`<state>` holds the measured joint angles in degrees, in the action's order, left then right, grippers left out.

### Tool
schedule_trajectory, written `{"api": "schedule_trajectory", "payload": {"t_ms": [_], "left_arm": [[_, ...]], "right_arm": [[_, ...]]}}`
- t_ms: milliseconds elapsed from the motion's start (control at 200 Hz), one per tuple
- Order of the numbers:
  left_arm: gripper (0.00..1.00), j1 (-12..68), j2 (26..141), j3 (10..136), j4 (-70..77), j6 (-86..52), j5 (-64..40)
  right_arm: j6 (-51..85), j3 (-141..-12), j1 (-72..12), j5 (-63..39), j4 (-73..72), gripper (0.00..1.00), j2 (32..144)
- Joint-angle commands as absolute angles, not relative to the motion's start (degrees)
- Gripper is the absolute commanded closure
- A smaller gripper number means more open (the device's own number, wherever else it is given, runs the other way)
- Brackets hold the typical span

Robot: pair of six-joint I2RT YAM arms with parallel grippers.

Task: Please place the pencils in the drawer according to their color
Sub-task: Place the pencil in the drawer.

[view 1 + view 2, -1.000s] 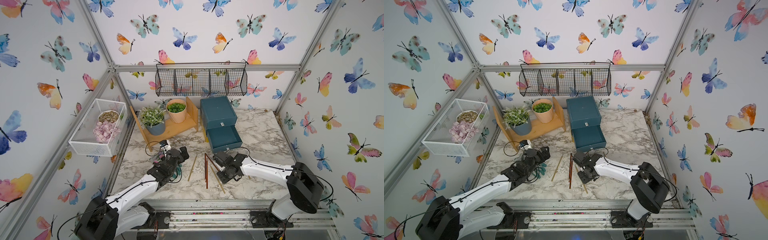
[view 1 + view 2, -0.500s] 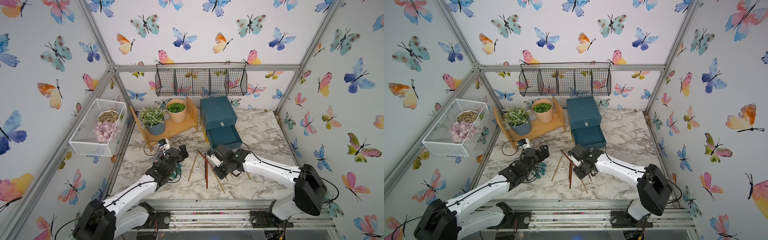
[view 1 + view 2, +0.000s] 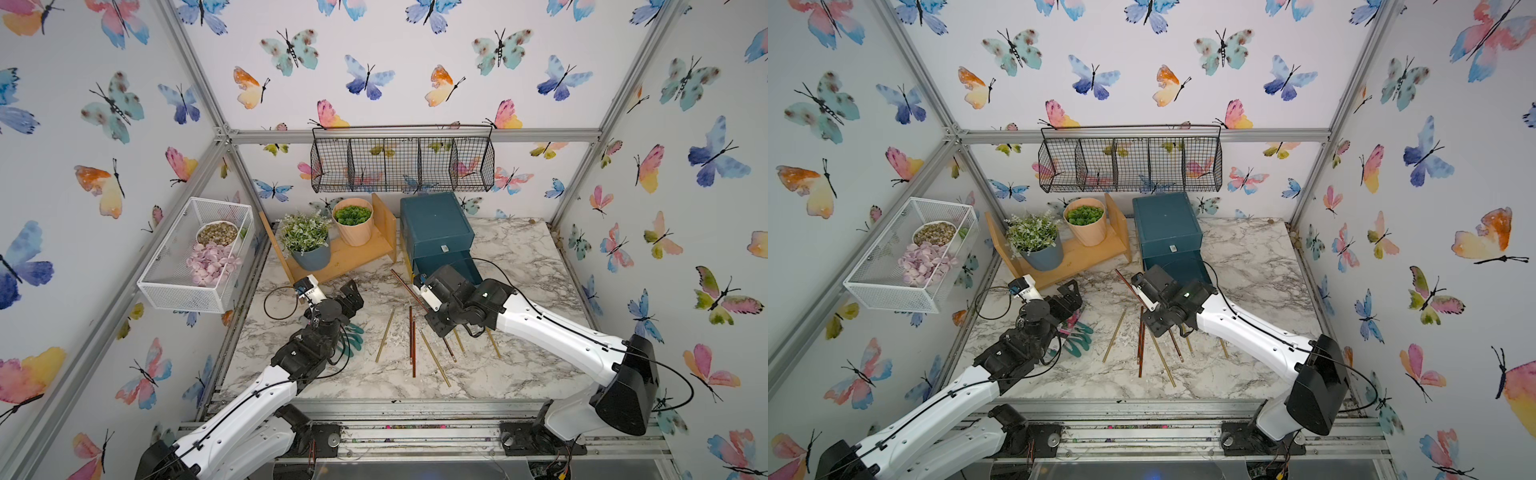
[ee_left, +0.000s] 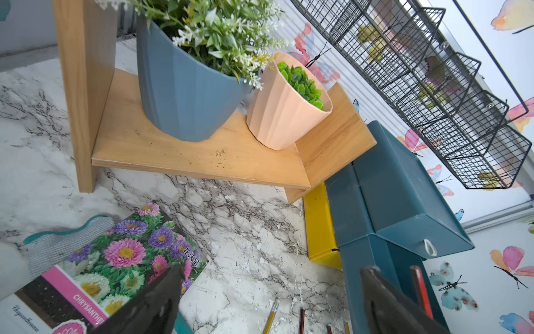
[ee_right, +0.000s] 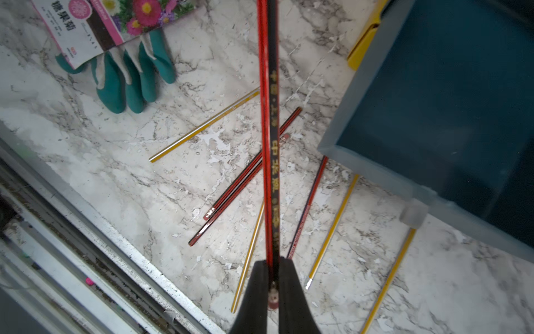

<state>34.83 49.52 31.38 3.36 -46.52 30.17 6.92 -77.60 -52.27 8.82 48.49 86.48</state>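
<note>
Marble tabletop (image 3: 519, 266) carries the teal chest (image 3: 436, 226), middle drawer (image 5: 448, 115) pulled out. Right claw (image 5: 271, 277) pinches a red-and-black pencil (image 5: 270, 144) by its end beside the chest, probably to feed it in lengthwise. Left claw (image 3: 353, 295) gapes empty nearby; other pencils (image 3: 413, 345) lie loose before the chest.

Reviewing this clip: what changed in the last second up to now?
The right gripper, shut on a red-and-black pencil throughout, lifted it off the loose pencils and carried it toward the open drawer of the chest. Nothing was let go. The left gripper stayed open, moving a little to the left; loose pencils and chest stayed put.
</note>
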Motion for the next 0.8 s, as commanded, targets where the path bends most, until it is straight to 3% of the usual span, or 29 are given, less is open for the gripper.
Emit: {"api": "schedule_trajectory", "payload": {"t_ms": [0,200,796], "left_arm": [[0.02,34.4,49.0,31.4,2.0,-45.8,32.8],[0.02,34.5,49.8,31.4,2.3,-46.1,32.2],[0.02,34.4,52.9,30.8,4.2,-46.9,29.9]], "right_arm": [[4.9,-79.7,-52.4,20.1,53.5,0.96,87.0],[0.7,-80.2,-51.2,30.9,54.4,0.96,88.4],[-19.8,-82.1,-41.8,25.8,46.1,0.96,91.0]]}}
